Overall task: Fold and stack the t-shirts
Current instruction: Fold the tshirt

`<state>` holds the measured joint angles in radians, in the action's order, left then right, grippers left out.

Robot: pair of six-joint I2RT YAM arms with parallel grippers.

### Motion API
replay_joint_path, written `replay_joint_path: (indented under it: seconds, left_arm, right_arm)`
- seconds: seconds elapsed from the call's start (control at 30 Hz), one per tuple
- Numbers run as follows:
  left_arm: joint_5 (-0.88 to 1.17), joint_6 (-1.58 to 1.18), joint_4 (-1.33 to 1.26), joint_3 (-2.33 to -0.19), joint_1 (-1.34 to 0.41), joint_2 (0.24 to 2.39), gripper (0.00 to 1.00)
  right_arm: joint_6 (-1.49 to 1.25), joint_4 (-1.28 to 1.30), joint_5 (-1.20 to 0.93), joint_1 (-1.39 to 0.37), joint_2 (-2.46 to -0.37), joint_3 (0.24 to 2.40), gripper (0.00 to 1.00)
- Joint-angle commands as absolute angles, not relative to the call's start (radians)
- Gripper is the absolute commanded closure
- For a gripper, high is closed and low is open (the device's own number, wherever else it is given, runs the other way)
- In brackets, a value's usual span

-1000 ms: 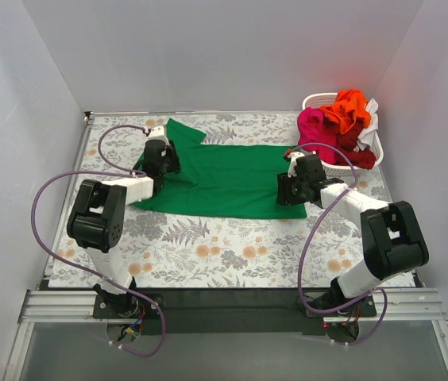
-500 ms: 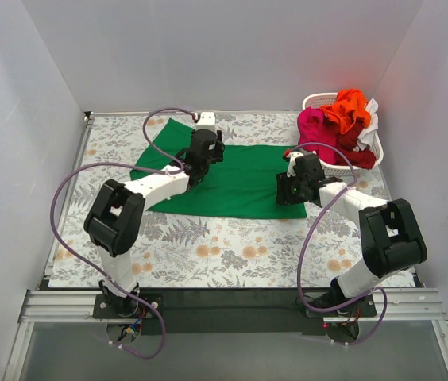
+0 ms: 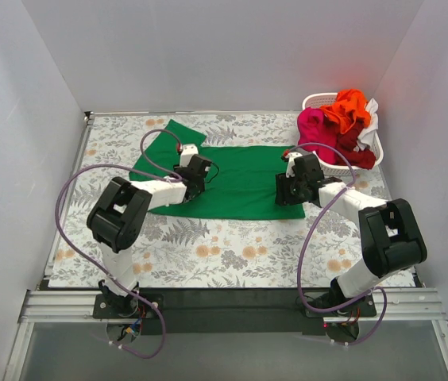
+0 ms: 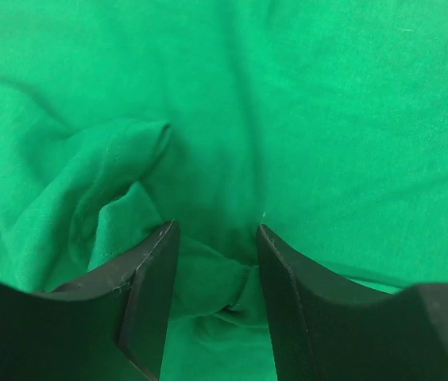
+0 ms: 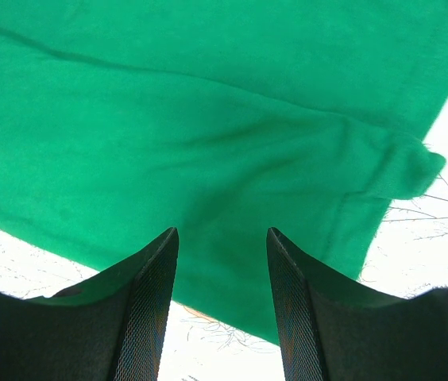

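Observation:
The green t-shirt [image 3: 244, 178] lies spread across the middle of the floral table, with a sleeve pointing to the far left. My left gripper [image 3: 196, 170] is low on its left part. In the left wrist view [image 4: 212, 238] its jaws stand apart, and a loose bunched fold of green cloth [image 4: 224, 294] lies between them. My right gripper [image 3: 288, 189] is open over the shirt's right end. In the right wrist view [image 5: 220, 238] it hovers above the near hem [image 5: 208, 198]. Orange [image 3: 349, 107], magenta [image 3: 313, 127], dark red [image 3: 357, 148] and white [image 3: 369, 119] shirts are piled in the basket.
The white plastic basket [image 3: 338, 169] stands at the far right corner, right beside my right arm. Grey walls close in the table on three sides. Floral tablecloth [image 3: 232, 246] shows in front of the shirt. Purple cables loop beside both arms.
My left gripper swung from the shirt's left edge toward the far middle, then came back down onto the shirt's left part. The shirt's near-left corner has shifted inward. The right arm has hardly moved.

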<state>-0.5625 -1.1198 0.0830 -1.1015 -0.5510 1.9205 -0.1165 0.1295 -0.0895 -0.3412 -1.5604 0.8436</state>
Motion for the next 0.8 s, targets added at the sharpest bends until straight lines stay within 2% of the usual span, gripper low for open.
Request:
replay_joint_path:
  seconds: [0.0, 0.2, 0.47, 0.77]
  left_arm:
    - [-0.649, -1.198, 0.14, -1.014, -0.551, 1.806, 0.58]
    - [-0.704, -1.221, 0.135, -0.931, -0.551, 1.703, 0.57]
    - [-0.675, -1.16, 0.028, -0.873, -0.552, 1.588, 0.57]
    - [-0.75, -1.192, 0.116, -0.917, -0.548, 1.666, 0.57]
  right_arm:
    - [-0.104, 0.127, -0.103, -0.35, -1.569, 0.88, 0.56]
    - [-0.104, 0.127, -0.109, -0.357, -1.591, 0.89, 0.56]
    - [-0.107, 0.146, -0.084, -0.36, -1.647, 0.908, 0.56]
    - [-0.112, 0.176, -0.046, -0.36, -1.666, 0.922, 0.56]
